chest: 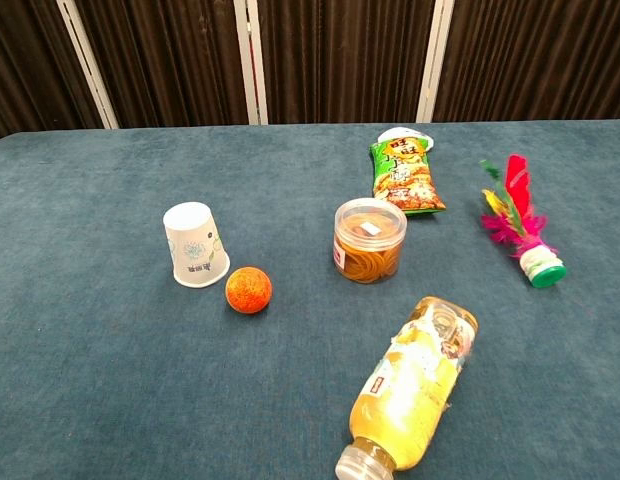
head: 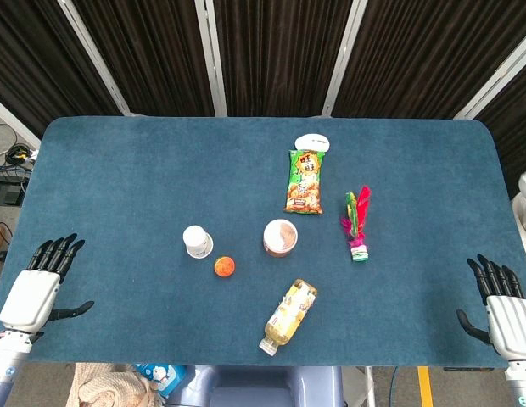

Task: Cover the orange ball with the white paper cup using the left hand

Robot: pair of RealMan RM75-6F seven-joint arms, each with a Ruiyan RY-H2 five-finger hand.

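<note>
- Cup position: the white paper cup with a pale printed motif [head: 198,242] [chest: 195,244] stands mouth-down on the blue felt-covered table [head: 119,170] [chest: 90,360], its wider rim on the cloth and its closed base on top. It is already inverted, so judged from this it needs no turning over before placement.
- Ball position: the small orange ball [head: 225,267] [chest: 249,290] lies just beside the cup, on the side toward the robot and slightly toward its right. The two look close but apart in the chest view; contact cannot be ruled out.
- Left hand [head: 41,284]: is held above the near left edge of the table, fingers spread and extended, thumb out to the side, holding nothing. It is visible in the head view only.
- Right hand [head: 499,301]: is held above the near right edge, fingers likewise spread and empty, well apart from the cup.
- Governing relation: the cup lies forward of the left hand and well toward the table centre. The left hand is the nearer one.
- Cup axis: vertical. A side grasp around the wall appears suitable, followed by a lift and a short shift toward the robot and rightward over the ball.
- Hazard: the ball may roll if the rim clips it.
</note>
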